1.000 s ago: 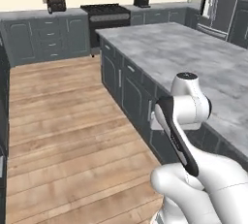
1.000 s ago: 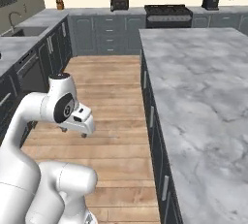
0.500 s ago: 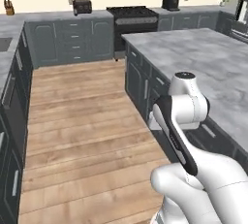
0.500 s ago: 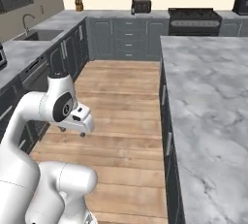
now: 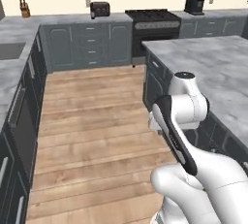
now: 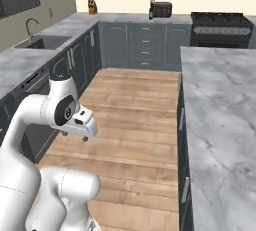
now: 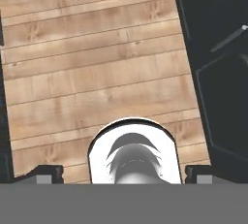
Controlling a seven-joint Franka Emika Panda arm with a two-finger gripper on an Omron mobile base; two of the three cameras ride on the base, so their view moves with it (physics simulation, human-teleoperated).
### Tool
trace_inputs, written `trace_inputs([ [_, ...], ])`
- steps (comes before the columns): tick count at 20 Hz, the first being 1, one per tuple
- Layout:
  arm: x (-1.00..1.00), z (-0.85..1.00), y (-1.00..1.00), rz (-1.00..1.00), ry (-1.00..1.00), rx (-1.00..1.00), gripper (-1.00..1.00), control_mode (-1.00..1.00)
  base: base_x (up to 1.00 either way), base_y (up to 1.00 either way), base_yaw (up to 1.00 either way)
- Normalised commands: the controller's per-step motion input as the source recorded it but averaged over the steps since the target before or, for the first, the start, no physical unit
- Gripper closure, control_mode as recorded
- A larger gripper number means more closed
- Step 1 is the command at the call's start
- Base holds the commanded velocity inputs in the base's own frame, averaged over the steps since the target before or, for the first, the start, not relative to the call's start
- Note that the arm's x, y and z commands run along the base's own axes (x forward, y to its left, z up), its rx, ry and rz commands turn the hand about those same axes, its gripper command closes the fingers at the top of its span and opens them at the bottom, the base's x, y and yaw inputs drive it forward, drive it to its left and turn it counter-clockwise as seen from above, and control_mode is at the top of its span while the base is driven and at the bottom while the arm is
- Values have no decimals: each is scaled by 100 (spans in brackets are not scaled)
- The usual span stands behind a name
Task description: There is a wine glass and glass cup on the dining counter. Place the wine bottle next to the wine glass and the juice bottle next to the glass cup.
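Left base view: the white arm rises from 5 o'clock, folded over the plank floor (image 5: 92,121). The dining worktop (image 5: 213,68), grey veined marble on a dark base, runs from centre towards 3 o'clock. Along the far wall at 12 o'clock stand a toaster (image 5: 100,9), a black stove (image 5: 152,26) and a coffee machine (image 5: 194,4); a knife block (image 5: 23,8) sits at 11 o'clock.

Right base view: the arm rises from 7 o'clock, and the tool (image 6: 74,136) hangs low at 9 o'clock, pointing down at the floor; whether its fingers are apart or together cannot be told here. The dining worktop fills the side from 2 to 5 o'clock. A sink with faucet (image 6: 37,39) lies at 10 o'clock.

Hand view: the tool looks straight down on wooden planks, with dark cabinet fronts (image 7: 218,63) at 3 o'clock. Its two dark fingertips (image 7: 44,173) sit far apart at 7 and 5 o'clock, with nothing between them.
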Motion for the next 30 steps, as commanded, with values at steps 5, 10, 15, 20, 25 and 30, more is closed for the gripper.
trace_inputs([
  [5, 0, 0, 0, 0, 0, 0, -100, 100, 92, 3, 19],
  [10, 0, 0, 0, 0, 0, 0, -100, 100, 92, 2, 17],
  [15, 0, 0, 0, 0, 0, 0, -100, 100, 91, 0, 16],
  [20, 0, 0, 0, 0, 0, 0, -100, 100, 91, 0, 16],
  [25, 0, 0, 0, 0, 0, 0, -100, 100, 91, 0, 16],
  [30, 0, 0, 0, 0, 0, 0, -100, 100, 90, 0, 9],
])
